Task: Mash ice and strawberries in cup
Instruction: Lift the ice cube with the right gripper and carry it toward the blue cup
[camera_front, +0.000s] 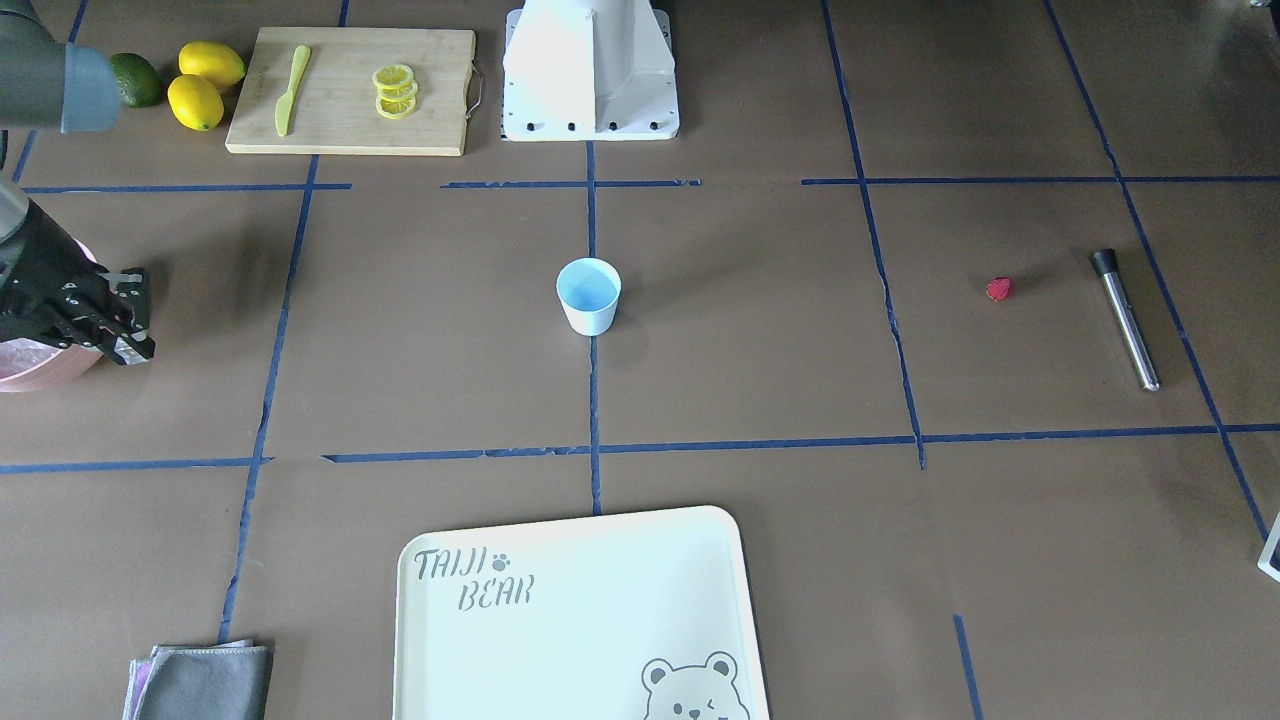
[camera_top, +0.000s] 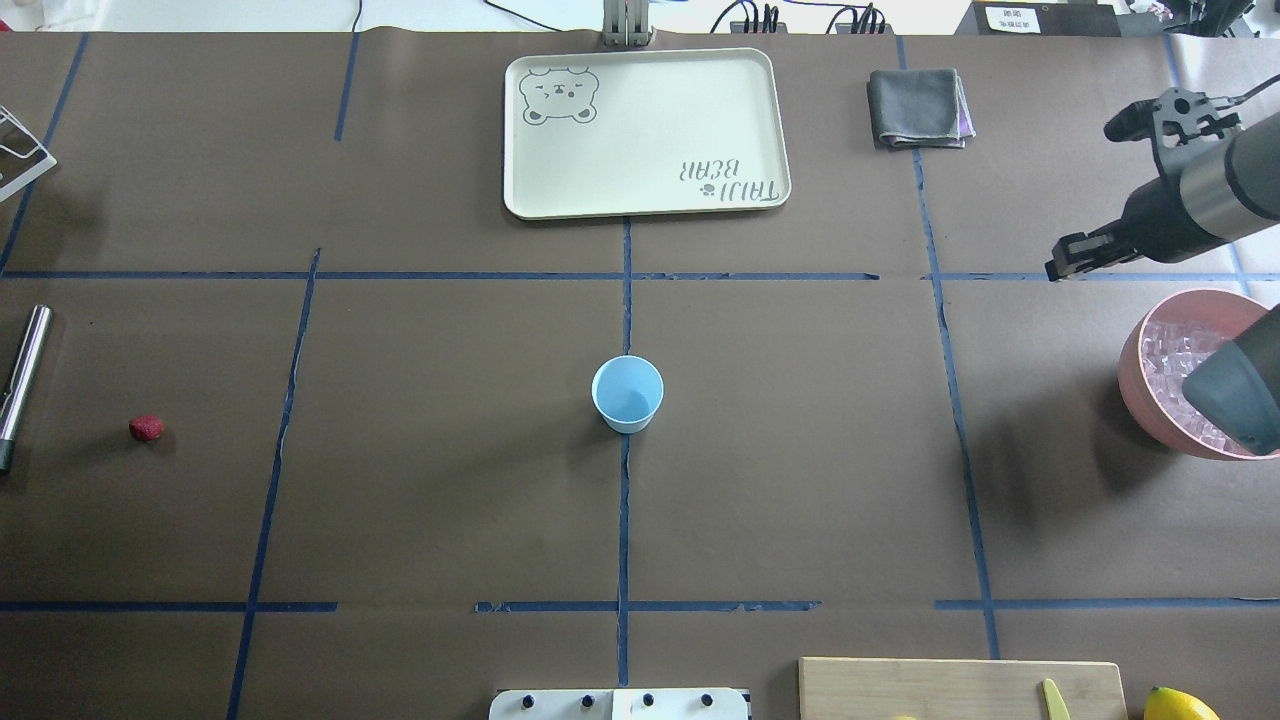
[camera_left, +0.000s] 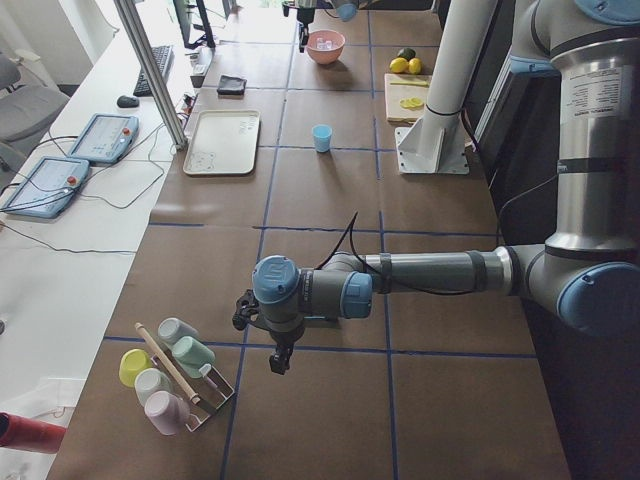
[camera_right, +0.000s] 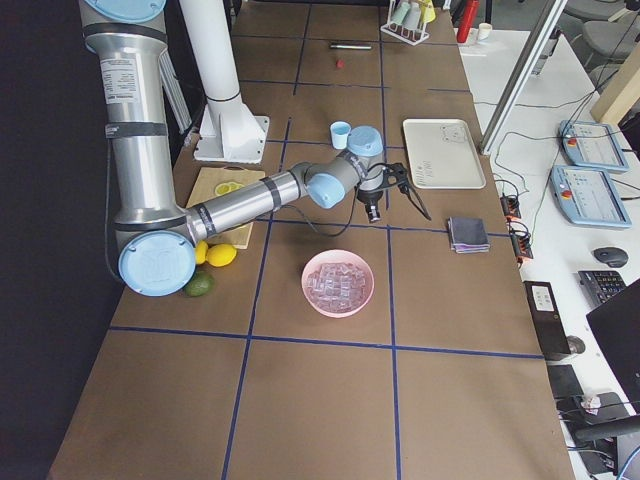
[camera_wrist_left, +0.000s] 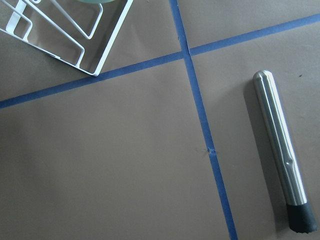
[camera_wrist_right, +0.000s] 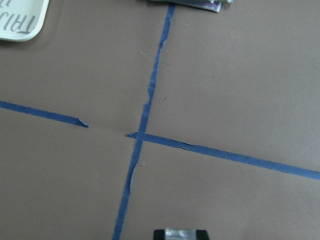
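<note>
Brown table (camera_top: 400, 450), blue cup (camera_top: 627, 393) centred, strawberry (camera_top: 146, 428) apart

The cup (camera_top: 627, 393) stands mid-table with the tray (camera_top: 650, 150) beyond it, the strawberry (camera_top: 146, 429) well off to the robot's left (the rod (camera_top: 22, 385) lies just outside it) and the bowl (camera_top: 1132, 395) holding the ice (camera_top: 1175, 345) far right.

Pretty obviously my usual robotics lab: brown paper table (camera_top: 420, 500) gridded with blue tape (camera_top: 623, 520), teach pendants (camera_left: 103, 137) and cables (camera_left: 150, 165) along the left-side view's left edge.
</note>
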